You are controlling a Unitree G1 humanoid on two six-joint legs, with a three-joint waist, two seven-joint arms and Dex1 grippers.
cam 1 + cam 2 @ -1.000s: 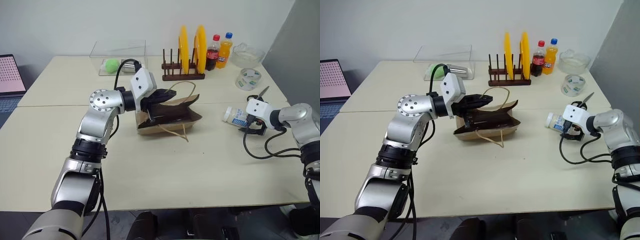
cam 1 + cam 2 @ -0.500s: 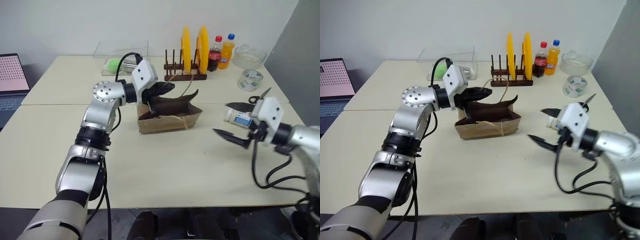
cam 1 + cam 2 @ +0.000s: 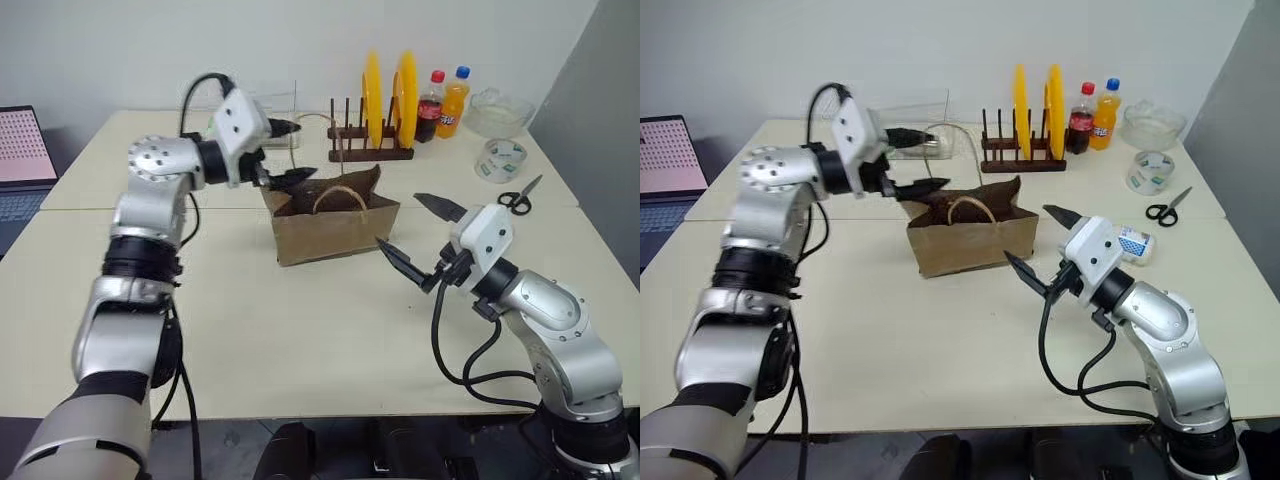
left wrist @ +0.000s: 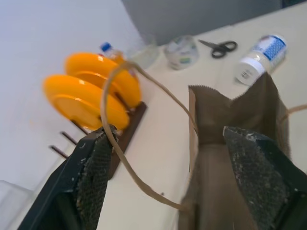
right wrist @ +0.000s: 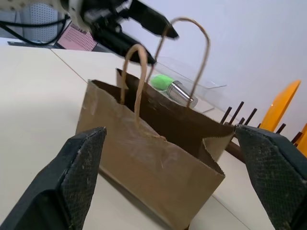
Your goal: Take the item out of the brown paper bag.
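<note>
The desk (image 3: 300, 350) is two pale tabletops pushed together, with a seam running across behind the bag. Its whole near half is bare, from the left edge to the right arm.

The bag (image 3: 335, 225) stands upright near the middle of the desk, mouth open upward, just in front of the seam. One cord handle (image 3: 338, 195) arches over the near wall; the far handle (image 4: 139, 139) rises toward the left gripper (image 3: 283, 152) and loops over its upper finger (image 4: 93, 177). That gripper hangs above the bag's far left corner with its jaws spread wide and nothing pinched between them.

The right gripper (image 3: 412, 232) hovers just off the bag's right side, pointing at it, fingers wide apart and empty, not touching the paper.

A clear box (image 3: 250, 110) sits at the far edge behind the left gripper. The rack (image 3: 365, 150) with two yellow plates (image 3: 385, 95) stands at the far edge behind the bag, with open desk between them. Two bottles (image 3: 440, 100) and a glass bowl (image 3: 497, 110) fill the far right corner. Tape (image 3: 498, 158) and scissors (image 3: 518, 198) lie near the right edge. A small white bottle (image 3: 1132, 244) lies on its side behind the right arm.
</note>
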